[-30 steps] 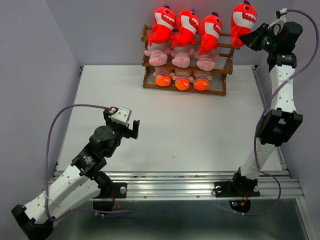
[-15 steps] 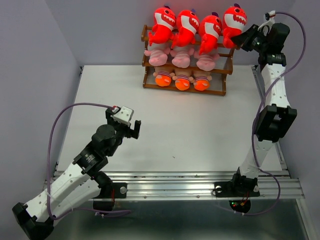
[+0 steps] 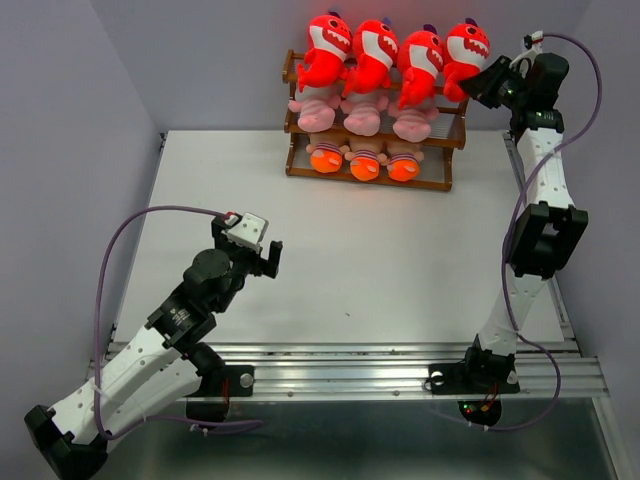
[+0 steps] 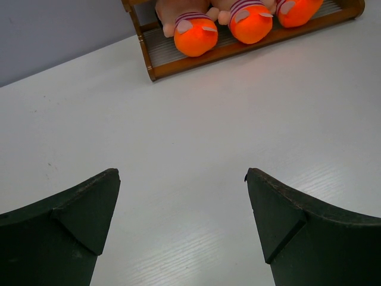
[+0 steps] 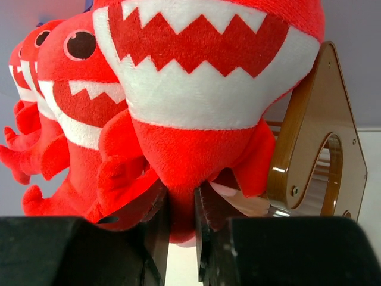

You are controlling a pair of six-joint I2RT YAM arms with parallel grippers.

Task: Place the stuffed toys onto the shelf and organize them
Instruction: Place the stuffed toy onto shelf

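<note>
Right fingers (image 5: 156,229) pinch the underside of the rightmost shark (image 5: 202,107) atop the shelf (image 5: 312,137); left fingers (image 4: 77,220) spread wide.

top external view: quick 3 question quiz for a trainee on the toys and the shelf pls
1. True or false: the left gripper holds a toy.
2. How many red sharks line the top tier of the shelf?
3. The orange-footed dolls sit on which tier? A top, B middle, C bottom.
Key: 1 false; 2 four; 3 C.
</note>
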